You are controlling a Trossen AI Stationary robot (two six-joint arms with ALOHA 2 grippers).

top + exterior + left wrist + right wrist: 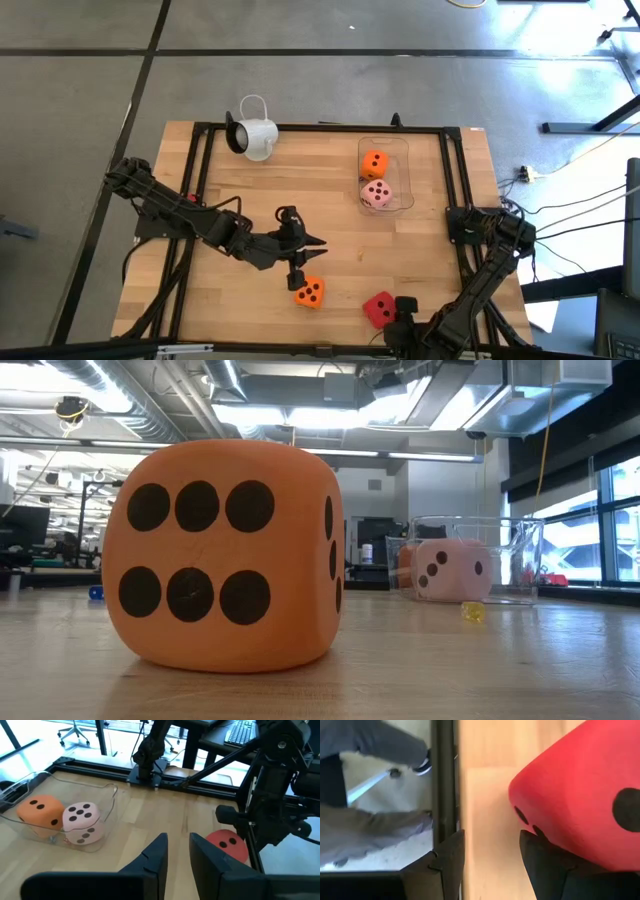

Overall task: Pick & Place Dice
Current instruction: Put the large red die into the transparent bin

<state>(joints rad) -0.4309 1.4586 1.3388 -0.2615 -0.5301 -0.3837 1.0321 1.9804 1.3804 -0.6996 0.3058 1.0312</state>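
One orange die rests flat on the wooden table near its front edge and fills the low view. My left gripper hangs above and just behind it, slightly open with nothing between the fingers. A red die lies to its right at the front edge. My right gripper points down at that die's right side, open, with most of the die beyond one finger. Another orange die and a pale pink die sit in a clear container. My right gripper comes at the red die from above, slanting. One finger stands against the die's lower edge, the other over bare table. I cannot tell whether that finger touches the die. The die rests on the table.
A white mug stands at the far left of the table. A black frame runs round the table's edges. Bare wood lies between the container and the front dice. A small yellow bit lies near the container.
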